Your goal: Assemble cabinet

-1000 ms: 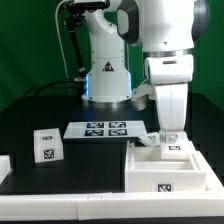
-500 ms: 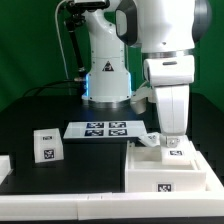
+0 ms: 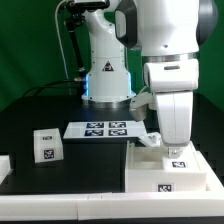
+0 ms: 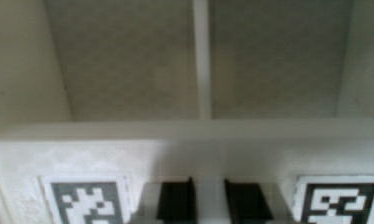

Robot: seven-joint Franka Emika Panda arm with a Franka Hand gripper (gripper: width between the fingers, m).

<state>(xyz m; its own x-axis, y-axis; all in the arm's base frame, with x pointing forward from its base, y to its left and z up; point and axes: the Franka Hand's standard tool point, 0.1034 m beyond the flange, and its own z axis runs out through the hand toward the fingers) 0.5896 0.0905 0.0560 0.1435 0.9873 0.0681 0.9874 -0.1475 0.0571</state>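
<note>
The cabinet (image 3: 165,176) lies on the table (image 3: 90,170) at the exterior view's right, nearest the camera. The gripper (image 3: 176,150) hangs over its rear part. Behind the cabinet and toward the exterior view's left lies the marker board (image 3: 103,129), with the robot base (image 3: 105,88) behind that. A small tagged block (image 3: 46,146) sits well apart at the left. In the wrist view, a divider (image 4: 198,60) stands between two compartments.
</note>
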